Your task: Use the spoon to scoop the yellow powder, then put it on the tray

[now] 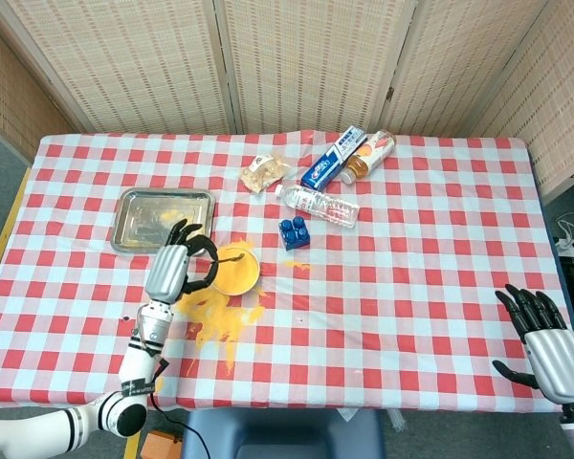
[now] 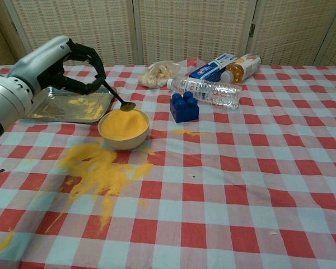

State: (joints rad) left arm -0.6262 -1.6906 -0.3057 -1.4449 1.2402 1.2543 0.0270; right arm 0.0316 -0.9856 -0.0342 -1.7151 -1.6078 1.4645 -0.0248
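My left hand [image 2: 55, 68] grips a dark spoon [image 2: 121, 101] by its handle. The spoon's bowl hangs just above the heap of yellow powder in the cream bowl [image 2: 123, 128], with only a dusting of powder on it. From the head view the left hand [image 1: 177, 265] sits just left of the bowl [image 1: 239, 273], with the spoon [image 1: 226, 256] reaching over its rim. The metal tray [image 1: 132, 206] lies behind the hand, with a little yellow powder in it; it shows too in the chest view as the tray [image 2: 56, 106]. My right hand [image 1: 547, 341] rests open at the table's near right corner, holding nothing.
Spilled yellow powder [image 2: 98, 168] covers the cloth in front of the bowl. A blue brick [image 2: 183, 107], a lying water bottle [image 2: 207, 92], a toothpaste box [image 2: 211, 67], an orange bottle [image 2: 241, 67] and a snack bag [image 2: 159, 73] lie behind and right of the bowl.
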